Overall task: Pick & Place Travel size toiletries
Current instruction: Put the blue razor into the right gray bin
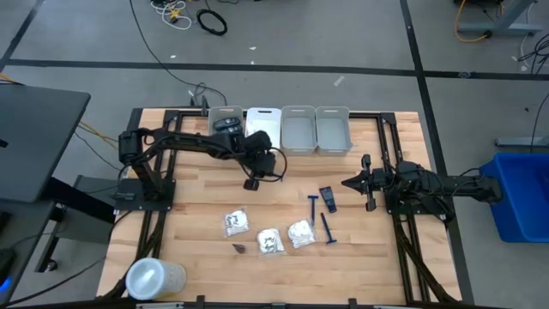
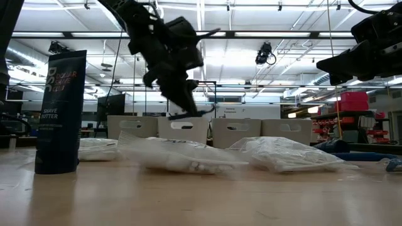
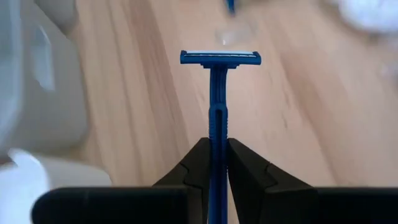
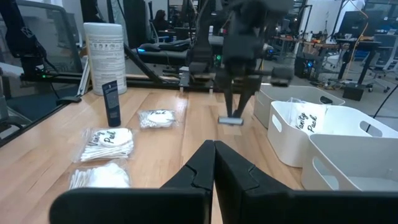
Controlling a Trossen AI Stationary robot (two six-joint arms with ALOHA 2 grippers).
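Note:
My left gripper (image 3: 217, 144) is shut on a thin blue T-shaped razor (image 3: 219, 93) and hangs above the table's middle (image 1: 251, 183), just in front of the bins. On the table lie two more blue razors (image 1: 313, 206) (image 1: 327, 230), a dark case (image 1: 327, 198) and three white crinkly packets (image 1: 235, 221) (image 1: 269, 241) (image 1: 300, 233). A dark tube (image 2: 59, 113) stands upright near the front. My right gripper (image 1: 347, 182) rests shut at the table's right side, touching nothing. My left gripper pinches the razor's handle (image 3: 217, 134) between its two fingers, below the handle's middle. The fingers slant down toward the table's right side and lie along the handle. The razor sticks out beyond the fingertips with its head (image 3: 220, 58) foremost, lifted clear of the table.
Several bins stand in a row at the far edge: a grey one (image 1: 225, 116) with dark items, a white one (image 4: 283, 127) holding packets (image 4: 310, 119), and two more grey ones (image 1: 298, 130) (image 1: 333, 129). A white canister (image 1: 154, 279) stands at the near left corner.

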